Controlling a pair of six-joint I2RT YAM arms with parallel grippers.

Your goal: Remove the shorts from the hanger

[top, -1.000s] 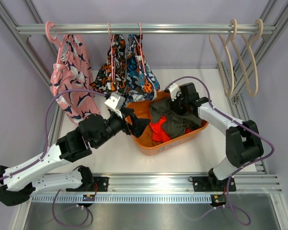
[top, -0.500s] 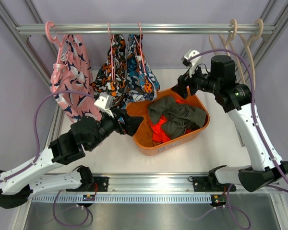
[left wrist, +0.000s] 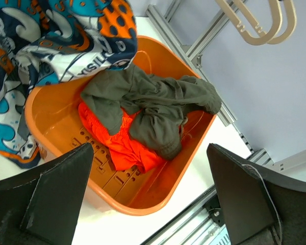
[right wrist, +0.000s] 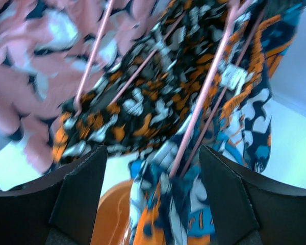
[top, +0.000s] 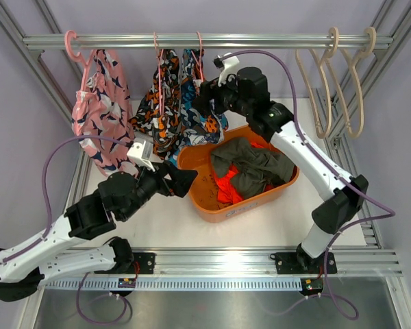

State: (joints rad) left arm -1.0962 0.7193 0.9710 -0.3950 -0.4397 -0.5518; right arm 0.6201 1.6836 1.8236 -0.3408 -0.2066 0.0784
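Two fingers of the right gripper [right wrist: 153,199] stand spread wide with nothing between them, aimed at the blue, orange and white printed cloth shorts [right wrist: 204,168] hanging on the thin pink hanger [right wrist: 217,71], upper centre of the overhead view. Recommended: close on a gathered fold of cloth, not the wire, then draw it down toward the orange plastic basket [top: 212,209]. The left gripper [left wrist: 148,199] is likewise spread and empty, at the basket's left rim. Half a second earlier the right arm was at the basket's upper right; it has swung left to the hanging shorts.
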